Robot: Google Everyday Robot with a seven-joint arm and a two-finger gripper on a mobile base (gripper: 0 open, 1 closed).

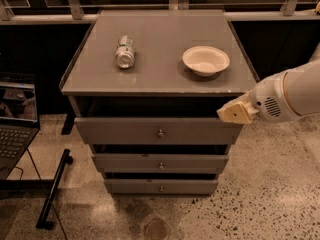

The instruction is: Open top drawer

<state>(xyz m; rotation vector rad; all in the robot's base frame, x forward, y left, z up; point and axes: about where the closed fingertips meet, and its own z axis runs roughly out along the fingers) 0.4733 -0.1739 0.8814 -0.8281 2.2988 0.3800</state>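
Note:
The top drawer (125,130) is the widest of three grey drawers in the cabinet, a flat panel with a small round metal knob (160,133) at its centre. It stands pulled out, with a dark gap behind its front under the cabinet top. My gripper (235,113), cream-coloured on a white arm, hangs at the drawer's right end, level with its upper edge and well right of the knob. It holds nothing that I can see.
A crushed can (125,52) lies and a white bowl (205,60) stands on the cabinet top (160,79). Two narrower drawers (160,164) sit below, also pulled out. A laptop (15,121) is at the left, a black bar (54,189) on the speckled floor.

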